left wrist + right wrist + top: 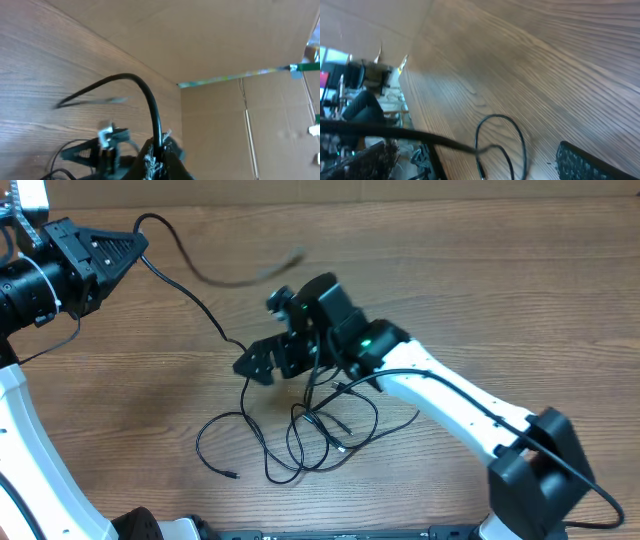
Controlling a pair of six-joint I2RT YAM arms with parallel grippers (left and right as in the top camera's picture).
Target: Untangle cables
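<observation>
I'm watching the left gripper (142,248) at the far left pinching one black cable (186,292) between pressed-together fingers. The cord is running down and to the right into the loose tangle of cables (320,427), which is lying on the wooden table (500,270) near the middle. The right gripper (267,332) is hovering at the tangle's far left edge, fingers spread wide and gripping nothing.

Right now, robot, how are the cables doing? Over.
Left hand shut on one cable. Right hand open, over the tangle. Rest looped loose on the table. Nothing else in the way.
</observation>
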